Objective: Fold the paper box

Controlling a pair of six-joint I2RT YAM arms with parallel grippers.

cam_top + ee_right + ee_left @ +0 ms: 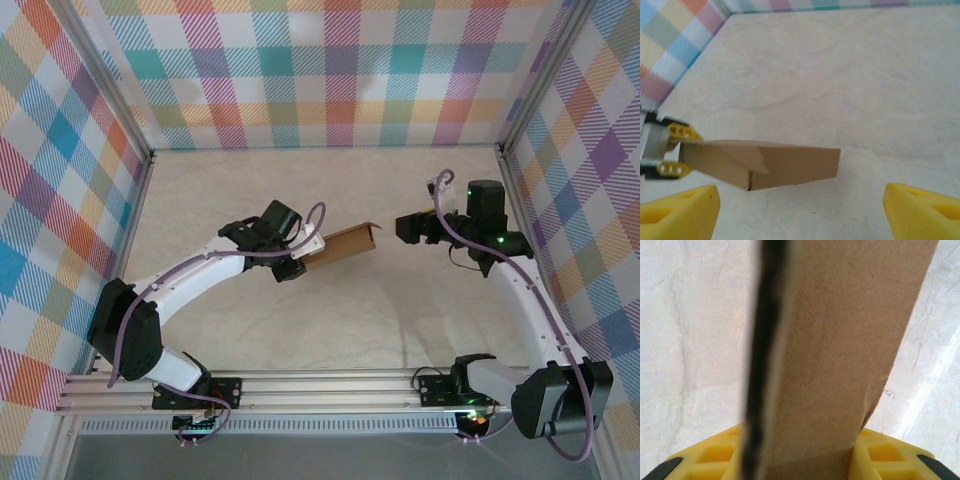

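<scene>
The plain brown, matte cardboard paper box (345,243), a long flattened sleeve with creased edges, hung over the pale, veined tabletop (260,190), one end clamped in the left pincer (306,256). The right pincer (402,228), its pocketed yellow fingers (682,210) spread wide, faced the free end without touching it.

Pale cream tabletop (300,190), marbled with faint grey veins; bright glossy streak along one side in the left wrist view. Enclosed at the back, left and right by plaid cloth walls (340,70) in teal, pink, orange, yellow and purple checks. Silver aluminium posts (100,75) at the two back corners, slanting outward in the overhead view. Slotted aluminium rail (330,385) across the near edge, darker grey surface (350,455) just below it.
</scene>
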